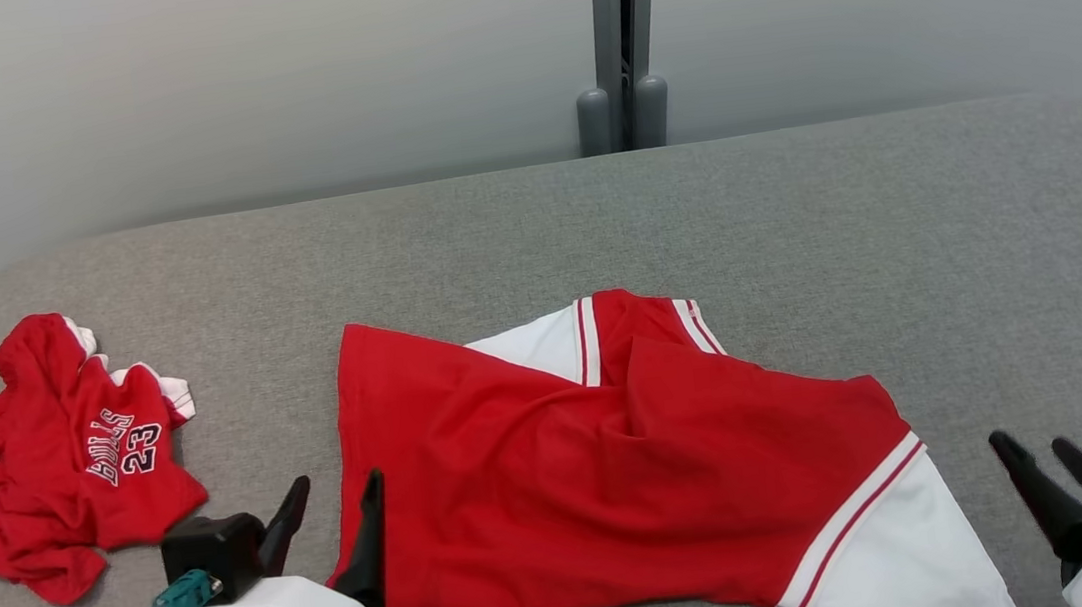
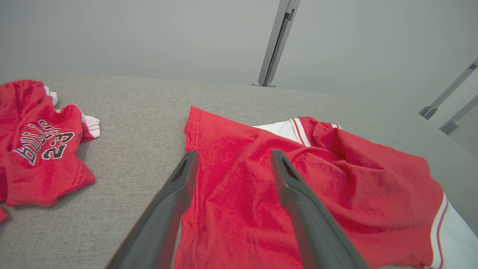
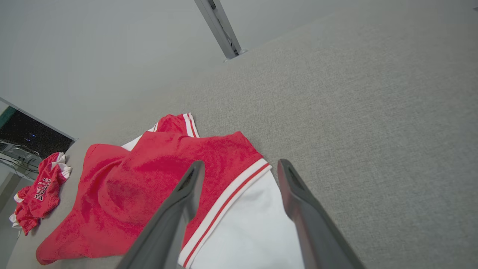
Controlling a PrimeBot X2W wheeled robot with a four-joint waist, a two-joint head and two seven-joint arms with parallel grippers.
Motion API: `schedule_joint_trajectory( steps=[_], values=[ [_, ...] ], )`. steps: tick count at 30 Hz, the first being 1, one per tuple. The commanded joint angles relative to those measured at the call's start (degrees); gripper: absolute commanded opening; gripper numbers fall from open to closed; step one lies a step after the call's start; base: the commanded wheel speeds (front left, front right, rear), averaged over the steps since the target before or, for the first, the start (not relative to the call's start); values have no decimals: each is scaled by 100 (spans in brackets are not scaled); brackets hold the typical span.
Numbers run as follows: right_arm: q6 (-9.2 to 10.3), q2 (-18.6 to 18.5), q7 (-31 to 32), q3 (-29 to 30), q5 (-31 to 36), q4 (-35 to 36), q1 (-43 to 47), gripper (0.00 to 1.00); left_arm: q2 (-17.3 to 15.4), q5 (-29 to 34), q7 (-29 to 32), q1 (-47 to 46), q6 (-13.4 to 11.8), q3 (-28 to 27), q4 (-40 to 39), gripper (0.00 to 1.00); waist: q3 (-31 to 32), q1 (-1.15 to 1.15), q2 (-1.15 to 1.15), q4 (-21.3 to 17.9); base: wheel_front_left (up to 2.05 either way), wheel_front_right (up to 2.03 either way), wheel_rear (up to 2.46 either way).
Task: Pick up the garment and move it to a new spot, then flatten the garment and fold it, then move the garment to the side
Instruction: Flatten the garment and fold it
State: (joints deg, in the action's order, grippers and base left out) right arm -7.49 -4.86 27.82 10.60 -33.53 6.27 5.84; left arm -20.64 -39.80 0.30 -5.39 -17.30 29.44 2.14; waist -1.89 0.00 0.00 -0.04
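Garment (image 1: 570,481) lies rumpled mid-desk (image 1: 793,217), red with white panels. My left hand (image 1: 337,484) and right hand (image 1: 1029,441) are both spread wide, holding nothing, one at each end of it.

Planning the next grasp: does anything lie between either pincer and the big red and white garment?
Nothing visible does. The left pincer hangs open at the left edge of the red and white garment; the right pincer is open off its white sleeve. The Bulls jersey lies apart, further left.
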Motion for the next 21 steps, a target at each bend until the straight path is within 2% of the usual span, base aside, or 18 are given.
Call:
schedule_joint_trajectory(
  steps=[1, 10, 13, 21],
  values=[
    [-1, 7, -103, 20, 42, 68, -66, 100, -40, -30, -13, 19, -44, -39, -23, 100, 22, 0, 0, 31, 0, 0, 0],
    [-1, 145, -883, -231, 170, 169, -88, 100, -168, -107, 169, 164, -103, -38, -143, 100, 45, 0, 0, 161, 0, 0, 0],
    [-1, 114, -1337, -338, 392, 171, -174, 100, -286, -217, 463, 301, 1, 66, -53, 100, 52, 0, 0, 163, 0, 0, 0],
    [-1, 72, -2420, -603, 841, 96, -282, 100, -547, -501, 957, 541, 83, 110, -35, 100, -24, 0, 0, 176, 0, 0, 0]
  ],
)
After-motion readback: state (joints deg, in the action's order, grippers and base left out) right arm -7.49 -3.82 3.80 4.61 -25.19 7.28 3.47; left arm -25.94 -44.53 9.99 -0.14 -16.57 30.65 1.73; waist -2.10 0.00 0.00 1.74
